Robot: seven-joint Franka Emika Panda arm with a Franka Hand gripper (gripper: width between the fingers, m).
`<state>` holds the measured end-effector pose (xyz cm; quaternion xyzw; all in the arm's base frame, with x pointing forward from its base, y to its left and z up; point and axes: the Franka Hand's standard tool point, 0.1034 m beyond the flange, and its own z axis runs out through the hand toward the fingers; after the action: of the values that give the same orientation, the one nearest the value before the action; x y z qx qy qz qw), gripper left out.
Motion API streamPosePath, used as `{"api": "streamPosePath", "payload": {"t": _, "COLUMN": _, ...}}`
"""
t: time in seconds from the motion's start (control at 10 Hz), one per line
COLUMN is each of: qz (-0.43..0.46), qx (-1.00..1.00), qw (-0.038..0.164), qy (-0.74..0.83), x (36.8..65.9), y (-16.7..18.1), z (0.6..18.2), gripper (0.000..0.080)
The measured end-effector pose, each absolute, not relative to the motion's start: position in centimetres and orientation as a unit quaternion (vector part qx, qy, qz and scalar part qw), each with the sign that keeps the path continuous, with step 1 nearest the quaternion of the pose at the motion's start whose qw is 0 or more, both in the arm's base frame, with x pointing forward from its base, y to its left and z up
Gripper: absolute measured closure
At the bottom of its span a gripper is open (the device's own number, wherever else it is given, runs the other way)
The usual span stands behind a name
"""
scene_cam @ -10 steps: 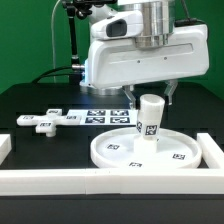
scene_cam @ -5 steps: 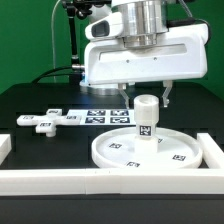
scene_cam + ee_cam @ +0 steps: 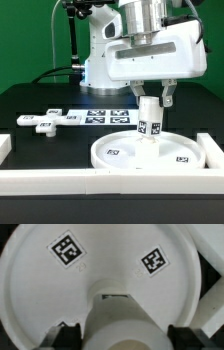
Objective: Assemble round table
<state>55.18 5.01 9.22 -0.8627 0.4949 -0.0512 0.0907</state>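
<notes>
White plastic leg (image 3: 150, 122) stands roughly upright near the centre of the disc (image 3: 112, 153), with its top clamped between the fingers of the gripper (image 3: 151, 100). Off the disc, towards the exterior view's left, the cross-shaped foot piece (image 3: 45, 121) lies on the black table (image 3: 40, 98). The marker board (image 3: 108, 117) lies just behind the disc.

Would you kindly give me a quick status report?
End effector straddling leg, grip unclear. Leg upright on disc centre. Foot piece lying apart. No obstruction seen.

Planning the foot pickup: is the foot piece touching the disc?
Apart. The exterior view shows bare black table between the foot piece and the disc.
</notes>
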Motion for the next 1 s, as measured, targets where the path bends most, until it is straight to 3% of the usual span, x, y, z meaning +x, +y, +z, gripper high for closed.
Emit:
{"api": "streamPosePath", "payload": {"t": 0.3, "qz": -0.039, "qx": -0.811, "qw": 0.109, "qy": 0.574, "x": 55.2, "y": 5.1, "z": 9.2, "gripper": 0.0384}}
{"api": "streamPosePath", "payload": {"t": 1.0, "qz": -0.011, "qx": -0.708, "qw": 0.13, "qy": 0.694, "x": 55.1, "y": 5.9, "z": 9.2, "gripper": 0.0384}}
